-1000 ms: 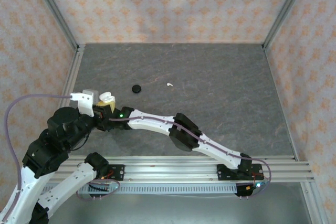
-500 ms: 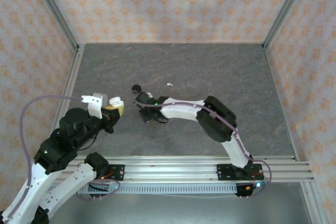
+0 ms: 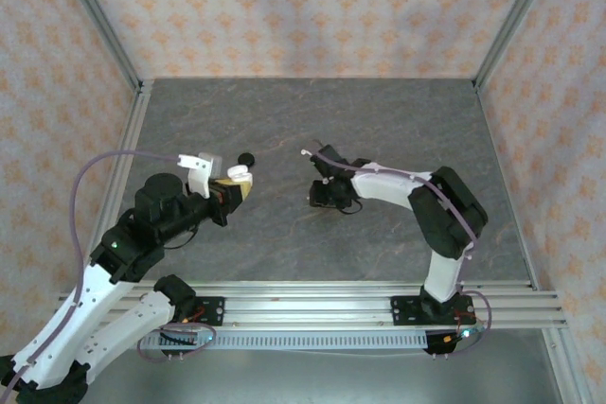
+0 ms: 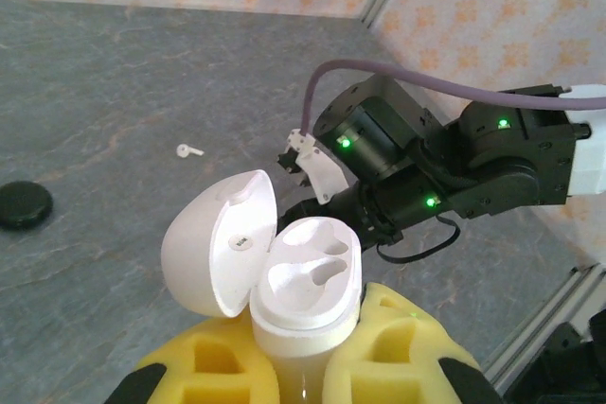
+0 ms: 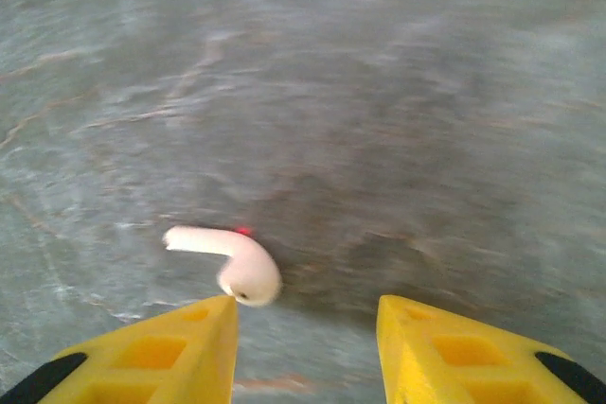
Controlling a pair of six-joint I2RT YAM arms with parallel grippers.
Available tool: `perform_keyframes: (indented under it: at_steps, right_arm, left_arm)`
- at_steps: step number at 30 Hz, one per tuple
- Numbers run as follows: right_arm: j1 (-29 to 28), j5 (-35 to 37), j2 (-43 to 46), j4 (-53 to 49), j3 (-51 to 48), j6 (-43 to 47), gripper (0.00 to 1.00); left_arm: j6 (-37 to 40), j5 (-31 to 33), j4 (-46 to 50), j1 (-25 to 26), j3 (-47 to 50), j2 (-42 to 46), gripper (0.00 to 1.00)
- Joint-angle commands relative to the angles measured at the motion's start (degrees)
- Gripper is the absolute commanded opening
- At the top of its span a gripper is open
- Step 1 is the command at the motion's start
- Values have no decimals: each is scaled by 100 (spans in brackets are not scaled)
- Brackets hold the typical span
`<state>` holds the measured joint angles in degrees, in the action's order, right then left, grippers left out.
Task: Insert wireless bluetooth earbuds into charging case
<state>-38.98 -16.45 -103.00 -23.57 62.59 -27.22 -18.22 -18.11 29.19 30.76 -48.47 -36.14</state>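
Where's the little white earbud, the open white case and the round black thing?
white earbud (image 5: pixel 230 254), right wrist view, where stem meets head
charging case (image 4: pixel 308 276), left wrist view, open base
black puck (image 4: pixel 21 205), left wrist view, middle of its top

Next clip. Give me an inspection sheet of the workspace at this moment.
Surface: grey stone-look table, no debris seen.
Job's things: charging case, lid open, both sockets empty; white earbud lying on the table.
Clutter: round black puck.
Grippers: left gripper shut on the charging case; right gripper open, earbud just ahead of one finger.
Cables: purple cable arching over the right arm, untangled.
Surroundings: patterned walls, metal frame.
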Motion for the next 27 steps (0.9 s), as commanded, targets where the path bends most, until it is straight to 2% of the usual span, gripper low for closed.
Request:
perform_keyframes:
  at_steps: [1,8,13,20,27]
  right_arm:
    - [177,-358,411,-239,-125,-398,42]
    - [233,-134,104,-1052,695,241,33]
    - [233,-642,-108,-945,892,-107,26]
    - [171,-1379,50,63,156,-1267,26]
    - [154,-1502,-260,134,161,-1329,31]
  left_arm:
    - [-160,-211,-569,103,161,-108,0]
    - [-82,-143,-981,352,277,-551,0]
    - [77,-80,-999,397,222,-832,0]
    - [23,-85,-1328,411,535,-886,0]
    - [-12,-119,-1421,408,691,-836,0]
